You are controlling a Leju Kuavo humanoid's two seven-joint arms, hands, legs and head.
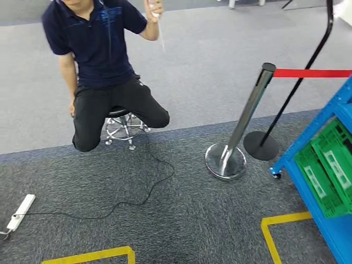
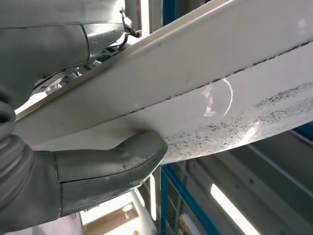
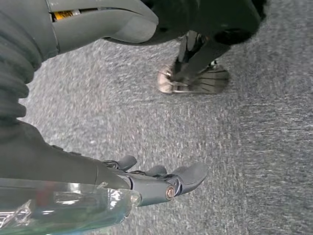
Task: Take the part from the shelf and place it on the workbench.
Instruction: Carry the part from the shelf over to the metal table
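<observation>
In the left wrist view my left hand (image 2: 55,171) grips a flat white part (image 2: 221,83) with dark speckles along one edge. The thick grey thumb (image 2: 122,159) presses one face and the fingers (image 2: 66,44) lie across the other. Over grey carpet my right hand (image 3: 74,166) holds nothing, its thumb (image 3: 107,24) and straight fingers (image 3: 169,181) well apart. The blue shelf (image 1: 307,135) stands at the right edge of the head view with green crates (image 1: 328,170) tilted inside it.
A person (image 1: 99,55) sits on a low stool (image 1: 122,124) straight ahead. A chrome stanchion (image 1: 245,118) with a red belt (image 1: 311,72) stands left of the shelf. A power strip (image 1: 21,212) with its cable (image 1: 124,203) and yellow floor tape (image 1: 282,220) lie on the carpet.
</observation>
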